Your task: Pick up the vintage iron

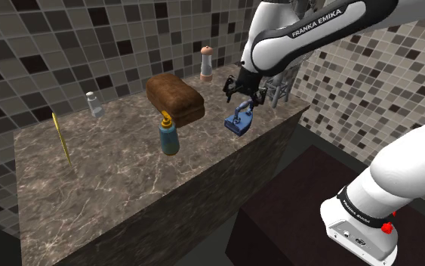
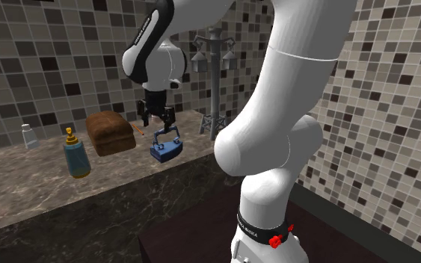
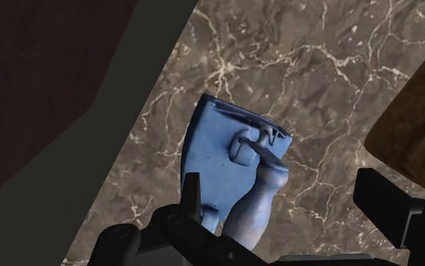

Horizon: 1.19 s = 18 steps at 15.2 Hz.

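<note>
The vintage iron (image 1: 239, 122) is blue with a curved handle and rests on the marble counter (image 1: 120, 177) close to its front edge. My gripper (image 1: 243, 98) hovers just above it, open. In the second exterior view the gripper (image 2: 161, 123) hangs over the iron (image 2: 165, 149). In the wrist view the iron (image 3: 226, 151) lies below the gripper (image 3: 281, 187). Its handle sits between the two fingers (image 3: 192, 195), which stand wide apart and do not touch it.
A brown loaf (image 1: 174, 98) lies just beyond the iron. A blue bottle with a yellow cap (image 1: 170, 136), a small shaker (image 1: 93, 103), a pepper mill (image 1: 207, 63) and a metal stand (image 1: 278, 89) share the counter. A thin yellow utensil (image 1: 61, 140) stands at the shoulder view's left.
</note>
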Each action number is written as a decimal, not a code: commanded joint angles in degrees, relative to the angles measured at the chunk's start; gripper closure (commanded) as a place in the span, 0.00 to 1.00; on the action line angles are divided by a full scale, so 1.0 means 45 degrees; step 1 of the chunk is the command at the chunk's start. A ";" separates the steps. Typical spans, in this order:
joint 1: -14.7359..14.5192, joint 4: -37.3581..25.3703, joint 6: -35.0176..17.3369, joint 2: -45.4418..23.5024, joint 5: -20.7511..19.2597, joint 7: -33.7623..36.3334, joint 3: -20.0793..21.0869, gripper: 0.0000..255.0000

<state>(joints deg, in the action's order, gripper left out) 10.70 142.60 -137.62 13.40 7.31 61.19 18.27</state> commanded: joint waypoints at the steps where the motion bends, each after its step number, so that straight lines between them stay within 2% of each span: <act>1: 0.0137 -0.0054 -0.0598 -0.0442 -0.0153 0.0598 0.0125 0.00; 9: 0.0200 0.0397 -0.1872 -0.1289 -0.0422 0.0792 0.0246 0.00; 10: 0.0199 0.0421 -0.1877 -0.1271 -0.0410 0.0778 0.0240 1.00; 18: 0.0196 0.0450 -0.1884 -0.1248 -0.0396 0.0766 0.0237 1.00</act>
<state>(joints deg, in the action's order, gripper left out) 11.57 144.57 -146.06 7.84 5.52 64.65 19.34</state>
